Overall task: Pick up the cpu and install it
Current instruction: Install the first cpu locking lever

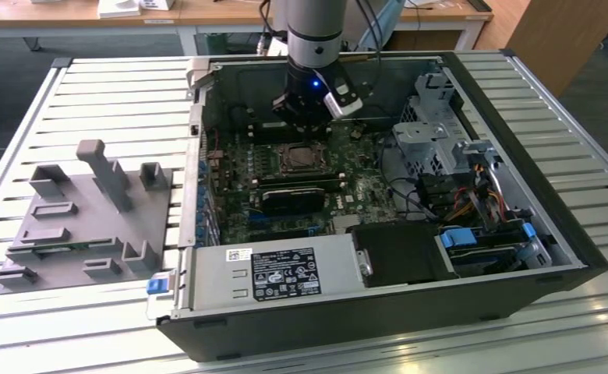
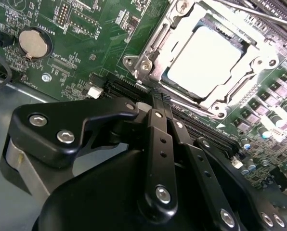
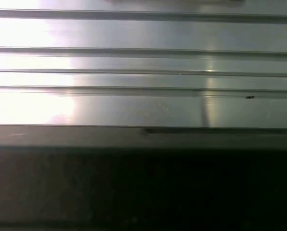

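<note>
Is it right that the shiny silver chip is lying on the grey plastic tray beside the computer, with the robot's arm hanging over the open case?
Not quite. The cpu sits in its socket on the motherboard inside the case, as the second wrist view shows. The arm does hang over the open case.

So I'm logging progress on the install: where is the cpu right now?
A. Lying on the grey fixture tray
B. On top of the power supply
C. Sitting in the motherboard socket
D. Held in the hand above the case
C. In the second wrist view the cpu lies flat inside the socket's metal frame on the motherboard; the exterior view shows the hand above the board beside the socket.
</note>
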Controlling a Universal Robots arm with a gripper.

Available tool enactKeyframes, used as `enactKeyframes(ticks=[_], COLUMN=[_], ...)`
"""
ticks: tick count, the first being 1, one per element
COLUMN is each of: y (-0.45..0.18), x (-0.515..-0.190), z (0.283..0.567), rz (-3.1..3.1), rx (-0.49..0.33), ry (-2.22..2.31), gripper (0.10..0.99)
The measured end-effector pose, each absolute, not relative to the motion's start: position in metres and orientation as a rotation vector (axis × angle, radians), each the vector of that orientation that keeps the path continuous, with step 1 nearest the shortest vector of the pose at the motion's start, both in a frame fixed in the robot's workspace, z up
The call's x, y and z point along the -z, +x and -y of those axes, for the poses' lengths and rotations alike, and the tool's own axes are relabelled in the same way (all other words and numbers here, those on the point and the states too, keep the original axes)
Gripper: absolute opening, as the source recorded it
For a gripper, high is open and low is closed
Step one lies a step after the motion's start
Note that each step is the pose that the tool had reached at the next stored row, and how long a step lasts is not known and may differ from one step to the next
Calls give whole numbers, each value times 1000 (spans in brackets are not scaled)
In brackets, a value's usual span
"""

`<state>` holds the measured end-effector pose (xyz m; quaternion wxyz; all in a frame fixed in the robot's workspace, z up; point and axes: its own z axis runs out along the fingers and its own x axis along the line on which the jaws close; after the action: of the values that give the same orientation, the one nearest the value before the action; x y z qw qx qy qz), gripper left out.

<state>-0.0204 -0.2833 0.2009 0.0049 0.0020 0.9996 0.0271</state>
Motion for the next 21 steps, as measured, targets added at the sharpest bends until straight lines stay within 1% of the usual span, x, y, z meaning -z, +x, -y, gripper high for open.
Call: enactKeyframes(ticks=[6,13,21], y=[-20,-20,-20], x=[-198,-197,-210], z=[283,283,283], rz=[-3131,-3131,-3131], rx=[-60,-67,-68], ry=[6,6,6], gripper=[106,106,106])
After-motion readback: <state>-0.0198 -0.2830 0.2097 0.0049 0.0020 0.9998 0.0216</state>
